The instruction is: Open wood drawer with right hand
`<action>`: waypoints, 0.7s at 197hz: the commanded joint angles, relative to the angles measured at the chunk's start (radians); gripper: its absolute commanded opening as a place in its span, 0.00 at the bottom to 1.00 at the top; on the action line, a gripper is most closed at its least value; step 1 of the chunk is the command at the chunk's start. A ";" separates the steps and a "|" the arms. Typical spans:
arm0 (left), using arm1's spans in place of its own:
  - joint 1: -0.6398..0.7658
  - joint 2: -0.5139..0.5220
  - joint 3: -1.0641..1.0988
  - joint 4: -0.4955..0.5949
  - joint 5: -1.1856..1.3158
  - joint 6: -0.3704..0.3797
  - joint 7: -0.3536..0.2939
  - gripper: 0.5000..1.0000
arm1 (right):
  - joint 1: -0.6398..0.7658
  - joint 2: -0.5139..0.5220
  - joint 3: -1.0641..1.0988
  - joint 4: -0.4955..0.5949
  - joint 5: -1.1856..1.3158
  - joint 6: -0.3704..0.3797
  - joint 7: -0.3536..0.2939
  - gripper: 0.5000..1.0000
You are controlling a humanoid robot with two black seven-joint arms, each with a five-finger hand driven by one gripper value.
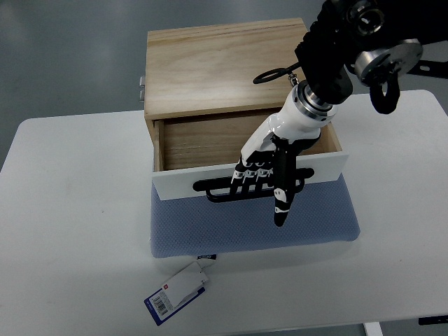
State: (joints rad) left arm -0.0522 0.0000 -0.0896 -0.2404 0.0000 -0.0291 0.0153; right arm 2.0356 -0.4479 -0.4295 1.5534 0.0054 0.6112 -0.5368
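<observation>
A light wood box (224, 63) stands at the back of the white table (70, 210). Its drawer (203, 140) is pulled partly out toward me and looks empty inside. The drawer has a white front panel (175, 183) with a black bar handle (213, 189). My right hand (262, 175) comes in from the upper right, reaches over the drawer and has its fingers (250, 171) curled over the handle, with the thumb (281, 206) pointing down in front of the panel. The left arm does not show.
A blue-grey padded mat (210, 234) lies under the box front. A white and blue tag (178, 290) lies on the table just in front of the mat. A metal latch (141, 85) sticks out on the box's left side.
</observation>
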 commanded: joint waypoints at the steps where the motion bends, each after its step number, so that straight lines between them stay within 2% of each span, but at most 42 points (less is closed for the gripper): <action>1: 0.000 0.000 0.001 0.000 0.000 0.000 0.000 1.00 | 0.025 -0.028 0.026 0.004 0.004 0.000 0.000 0.89; 36: 0.000 0.000 0.002 0.000 0.000 0.000 0.000 1.00 | 0.074 -0.110 0.120 -0.024 0.005 0.000 0.006 0.89; 70: 0.000 0.000 0.005 0.000 0.000 0.000 0.000 1.00 | 0.054 -0.204 0.236 -0.194 0.002 0.000 0.015 0.89; 86: 0.000 0.000 0.005 0.000 0.000 0.000 0.000 1.00 | -0.018 -0.229 0.299 -0.318 -0.001 0.000 0.051 0.89; 97: 0.000 0.000 0.005 0.000 0.000 0.000 0.000 1.00 | -0.018 -0.229 0.299 -0.319 -0.001 0.000 0.051 0.89; 98: 0.000 0.000 0.005 -0.002 0.000 0.000 0.000 1.00 | -0.078 -0.245 0.358 -0.401 -0.001 0.000 0.084 0.89; 102: 0.000 0.000 0.007 -0.002 0.000 0.000 0.000 1.00 | -0.104 -0.252 0.386 -0.432 -0.002 -0.001 0.098 0.89; 117: 0.000 0.000 0.007 -0.002 0.000 0.000 0.000 1.00 | -0.129 -0.258 0.413 -0.460 -0.004 -0.013 0.110 0.89; 118: 0.000 0.000 0.007 -0.004 0.000 0.000 0.000 1.00 | -0.209 -0.265 0.486 -0.533 -0.005 -0.042 0.141 0.89; 120: 0.000 0.000 0.007 -0.004 0.000 0.000 0.000 1.00 | -0.230 -0.265 0.505 -0.550 -0.005 -0.048 0.149 0.89; 130: 0.000 0.000 0.007 -0.004 0.000 0.000 0.000 1.00 | -0.230 -0.265 0.505 -0.550 -0.005 -0.048 0.149 0.89; 131: 0.000 0.000 0.007 -0.004 0.000 0.000 0.000 1.00 | -0.321 -0.258 0.599 -0.622 -0.002 -0.085 0.202 0.89; 138: 0.000 0.000 0.007 -0.004 0.000 0.000 0.000 1.00 | -0.382 -0.250 0.669 -0.661 -0.001 -0.120 0.250 0.89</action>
State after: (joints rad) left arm -0.0522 0.0000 -0.0830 -0.2434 0.0000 -0.0293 0.0152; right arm 1.8507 -0.7078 0.0326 1.0476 0.0010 0.5765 -0.4061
